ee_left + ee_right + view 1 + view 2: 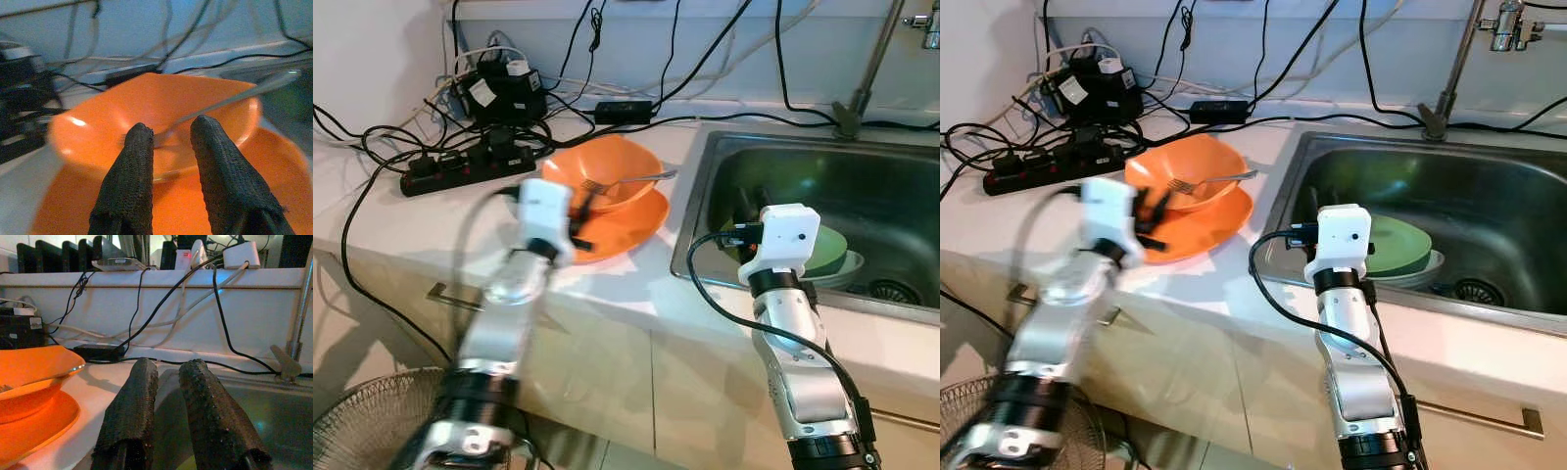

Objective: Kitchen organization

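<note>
orange bowl (607, 168) sitting on orange plate (625, 229), centre of frame, on table (401, 220) left of sink (862, 186). smooth, glossy, likely light rigid plastic, slippery; near rim looking like best hold. metal fork (631, 180) lying loose inside, likely to slide if tilted. left end effector (168, 134) hovering just before bowl, fingers slightly apart, holding nothing. right end effector (166, 382) at sink edge, fingers slightly apart, empty. green plate (827, 247) in sink.
</note>
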Controlling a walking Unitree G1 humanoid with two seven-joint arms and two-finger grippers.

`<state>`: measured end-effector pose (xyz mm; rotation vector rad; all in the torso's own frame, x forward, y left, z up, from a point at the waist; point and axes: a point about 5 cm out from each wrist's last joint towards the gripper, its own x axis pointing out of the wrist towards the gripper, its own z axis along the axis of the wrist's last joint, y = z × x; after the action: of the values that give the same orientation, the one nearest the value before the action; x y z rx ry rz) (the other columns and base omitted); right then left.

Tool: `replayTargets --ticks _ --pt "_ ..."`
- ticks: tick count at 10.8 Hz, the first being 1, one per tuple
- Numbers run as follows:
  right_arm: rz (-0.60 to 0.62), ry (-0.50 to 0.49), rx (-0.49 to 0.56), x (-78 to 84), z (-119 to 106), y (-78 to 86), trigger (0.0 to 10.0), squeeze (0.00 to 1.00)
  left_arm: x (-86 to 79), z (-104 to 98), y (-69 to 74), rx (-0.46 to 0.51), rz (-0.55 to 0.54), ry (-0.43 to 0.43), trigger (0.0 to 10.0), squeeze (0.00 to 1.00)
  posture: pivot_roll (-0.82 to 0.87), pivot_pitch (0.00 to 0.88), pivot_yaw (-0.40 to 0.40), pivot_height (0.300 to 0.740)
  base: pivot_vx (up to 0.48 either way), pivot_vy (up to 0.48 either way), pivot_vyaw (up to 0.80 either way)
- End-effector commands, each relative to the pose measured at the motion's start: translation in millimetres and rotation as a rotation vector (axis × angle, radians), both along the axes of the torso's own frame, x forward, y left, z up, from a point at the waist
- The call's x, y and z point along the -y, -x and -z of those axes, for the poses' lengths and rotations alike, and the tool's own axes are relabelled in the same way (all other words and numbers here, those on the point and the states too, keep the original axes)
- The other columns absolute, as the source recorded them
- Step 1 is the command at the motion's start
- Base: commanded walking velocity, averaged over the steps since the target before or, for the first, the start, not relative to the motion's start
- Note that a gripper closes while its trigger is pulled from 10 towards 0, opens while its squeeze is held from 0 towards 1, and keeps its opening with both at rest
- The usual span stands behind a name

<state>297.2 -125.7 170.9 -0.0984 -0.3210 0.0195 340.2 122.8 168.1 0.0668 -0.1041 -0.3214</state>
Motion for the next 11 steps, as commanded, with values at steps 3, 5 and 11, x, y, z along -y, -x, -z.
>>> replayTargets --ticks 3,5,11 --pt "-0.003 -0.002 0.012 -3.0 -4.0 -2.1 10.0 0.0 5.6 2.3 -6.4 -0.025 0.023 -0.043 10.0 0.0 0.04 0.0 0.109 0.74 0.0 0.0 0.0" --pt "0.0 -0.002 0.012 -2.3 -3.9 -1.9 10.0 0.0 2.6 3.3 -8.4 -0.029 -0.003 -0.071 10.0 0.0 0.05 0.0 0.108 0.74 0.0 0.0 0.0" --pt "-0.005 0.001 0.011 -2.3 -3.9 -2.7 10.0 0.0 -20.6 6.2 -10.3 -0.044 -0.109 -0.126 10.0 0.0 0.05 0.0 0.1 0.74 0.0 0.0 0.0"
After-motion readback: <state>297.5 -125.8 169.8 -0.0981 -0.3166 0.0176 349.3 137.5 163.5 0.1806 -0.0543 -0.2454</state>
